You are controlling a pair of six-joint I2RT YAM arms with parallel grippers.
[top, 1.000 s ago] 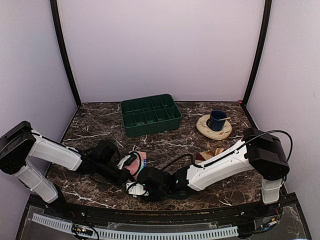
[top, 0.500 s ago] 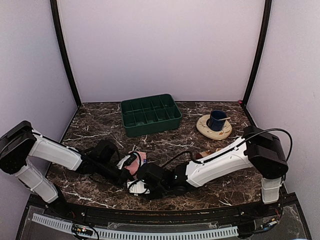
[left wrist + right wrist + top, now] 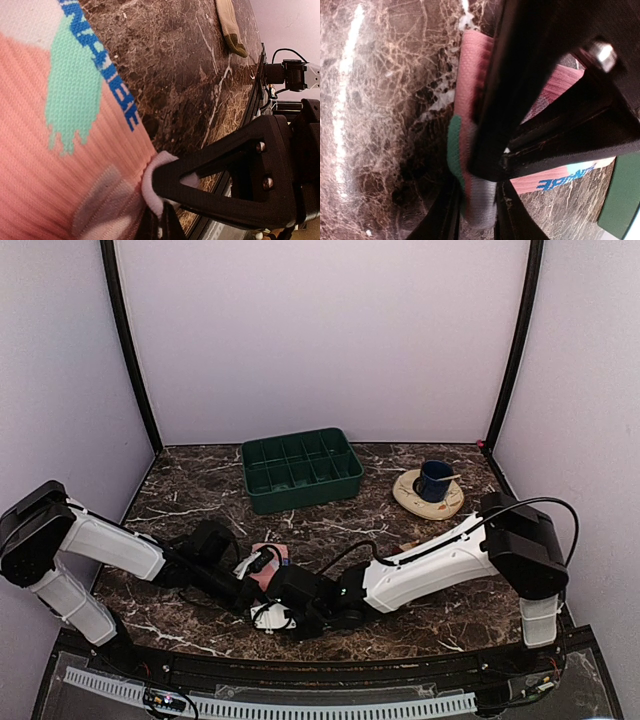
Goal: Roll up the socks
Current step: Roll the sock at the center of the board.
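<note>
At the near centre, the pink sock (image 3: 273, 563) is pinched by the left gripper (image 3: 254, 581) and, just right, by the right gripper (image 3: 273, 608).

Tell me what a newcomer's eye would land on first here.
Near the middle of the table's front edge, the left claw and the right claw converge, both pinching the pink sock. Behind them sits a green tray, and to the far right a blue cup stands on a plate.

The pink sock (image 3: 55, 150) lies mostly flat with its near end gathered, the tan sock (image 3: 230, 26) flat, well apart.
</note>
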